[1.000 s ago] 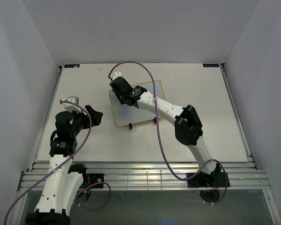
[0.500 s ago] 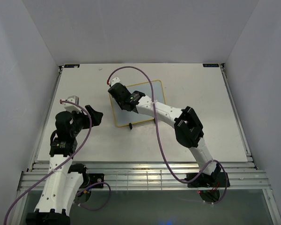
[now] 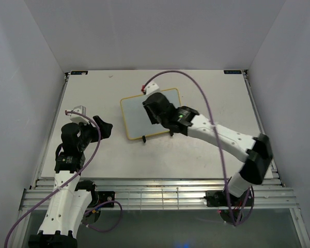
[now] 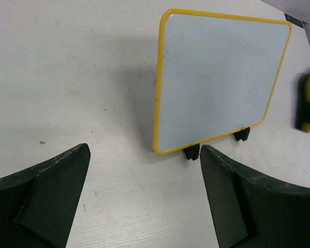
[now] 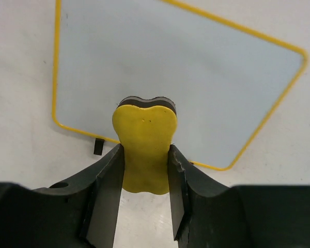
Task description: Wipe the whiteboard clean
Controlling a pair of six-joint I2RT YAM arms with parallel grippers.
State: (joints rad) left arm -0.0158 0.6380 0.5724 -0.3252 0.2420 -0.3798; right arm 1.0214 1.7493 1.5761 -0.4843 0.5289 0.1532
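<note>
at the middle of the table (image 3: pixel 222 98), a little toward the far side, i see the whiteboard (image 3: pixel 136 118), its face plain white inside the yellow rim, black stand feet (image 4: pixel 192 152) at its near edge. my right gripper (image 5: pixel 146 155) hangs over the board, clamped on the yellow eraser (image 5: pixel 144 137); i can't tell if it touches. my left gripper (image 3: pixel 100 126) sits to the board's left, jaws spread wide.
</note>
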